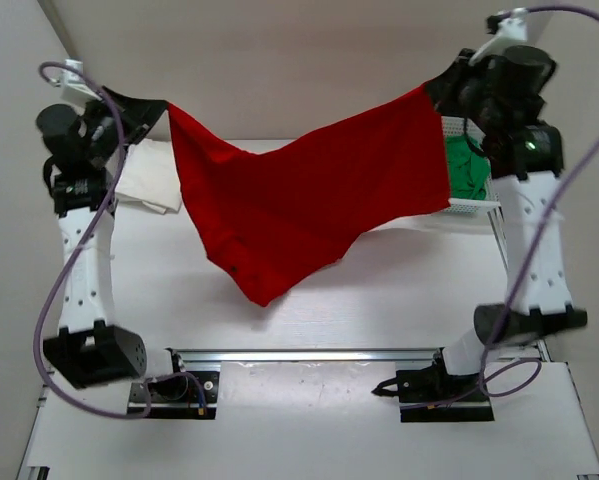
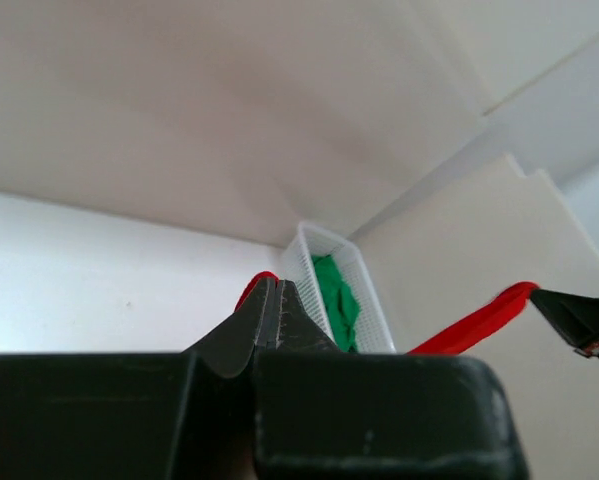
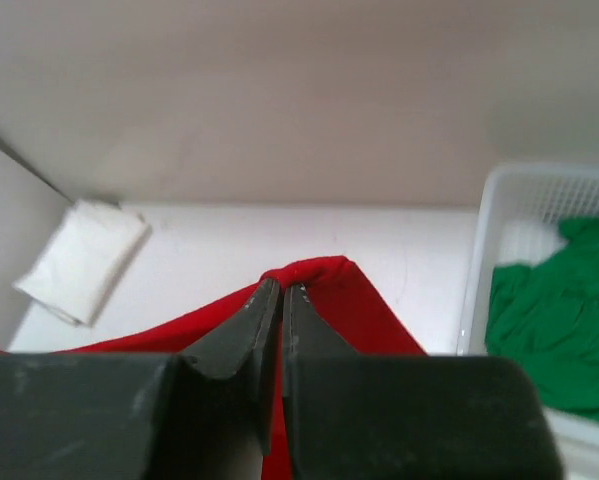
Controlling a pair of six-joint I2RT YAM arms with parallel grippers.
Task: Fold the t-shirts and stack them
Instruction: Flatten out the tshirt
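Above the worktop (image 1: 399,290), the red shirt (image 1: 299,200) hangs spread between the two arms, its lower edge drooping to a point over the middle. The left tool (image 1: 159,107) is pinched tight on one upper corner of the cloth and the right tool (image 1: 432,92) on the other. The white shirt (image 1: 149,182) lies folded at the far left of the worktop, beside the left arm. The green shirt (image 1: 466,172) sits crumpled inside the white basket (image 1: 476,208) at the far right.

Matt, soft cloth: red t-shirt (image 1: 299,215)
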